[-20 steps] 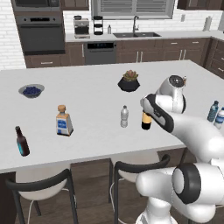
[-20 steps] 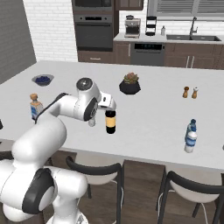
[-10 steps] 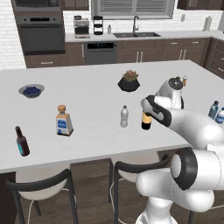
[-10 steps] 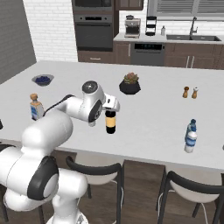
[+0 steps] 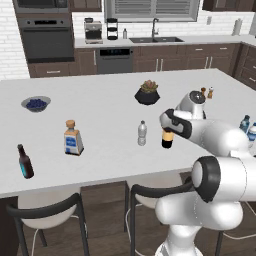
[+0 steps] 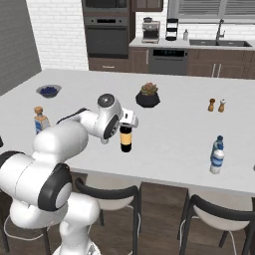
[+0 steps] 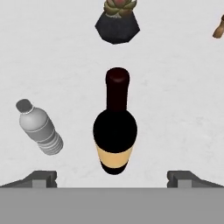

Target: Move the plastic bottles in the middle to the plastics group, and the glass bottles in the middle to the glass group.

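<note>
The end effector point(image 7: 112, 179) hangs on the near side of the wine bottle point(image 7: 115, 131), jaws spread fully wide and holding nothing, fingertips point(image 7: 41, 178) well apart. The bottle stands upright mid-surface point(image 5: 100, 125), with bare white top all round. A plain greyish plastic bottle point(image 5: 142, 133) stands near at its 9 o'clock; the potted succulent point(image 5: 148, 93) sits at 12. Toward the left edge stand the corked clear bottle point(image 5: 72, 138) and small brown bottle point(image 5: 25, 161).
</note>
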